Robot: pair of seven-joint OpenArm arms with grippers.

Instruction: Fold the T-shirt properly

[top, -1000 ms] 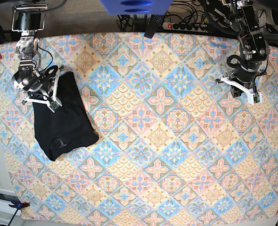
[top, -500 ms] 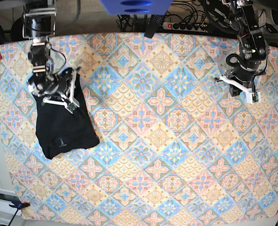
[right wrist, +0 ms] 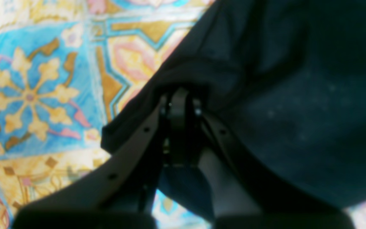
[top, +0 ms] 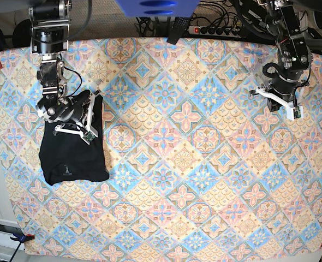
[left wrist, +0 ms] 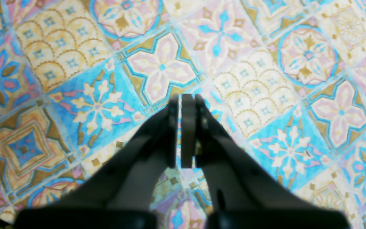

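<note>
I see my right claw point(right wrist: 179, 105) pinched shut on a dark fold of the T-shirt point(right wrist: 281, 95), the patterned tablecloth point(right wrist: 43, 79) beside it.

This is looking like a robotics lab or test room. A bench is wearing a colourful patterned tablecloth point(top: 204, 164), clamped at its corners. Two robot arms are standing at its far edge. Behind them a power strip point(top: 213, 30) and tangled cables point(top: 150, 24) are lying on a carpeted floor point(top: 95, 22).
</note>
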